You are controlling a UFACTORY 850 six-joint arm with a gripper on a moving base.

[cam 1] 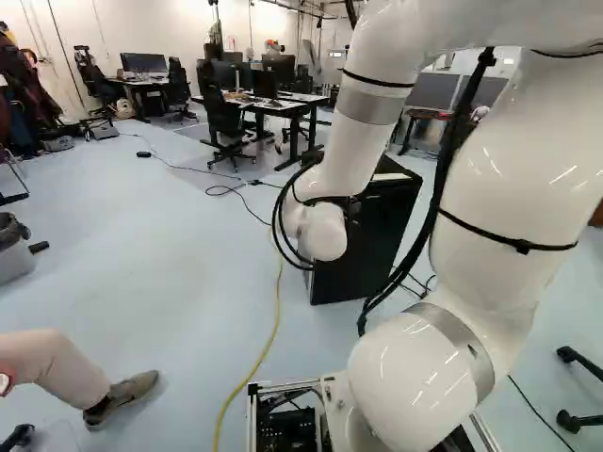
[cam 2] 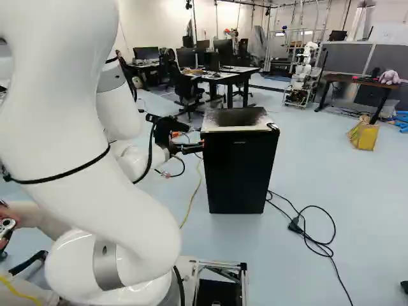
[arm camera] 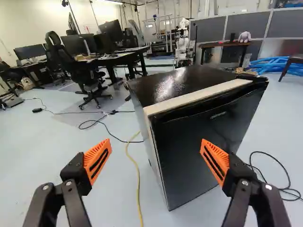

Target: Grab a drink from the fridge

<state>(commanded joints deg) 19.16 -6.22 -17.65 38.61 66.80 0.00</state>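
In the right base view my gripper (cam 2: 195, 147) reaches toward the upper edge of the small black fridge (cam 2: 239, 169), on the side nearer the arm. The wrist view shows the gripper (arm camera: 155, 151) open, with nothing held between its orange pads. Ahead of it stands the fridge (arm camera: 203, 137), upright, its front door closed. The door's side edge and the fridge's pale side wall lie beyond the gap between the fingers. My arm partly covers the fridge (cam 1: 377, 235) in the left base view. Any drink inside is hidden by the door.
A yellow cable (cam 1: 267, 348) crosses the floor beside the fridge; a black cable (cam 2: 312, 239) lies coiled on its other side. A person's shoe (cam 1: 122, 399) is near the base. Desks (cam 2: 220, 76), chairs and another robot (cam 2: 303, 76) stand farther back.
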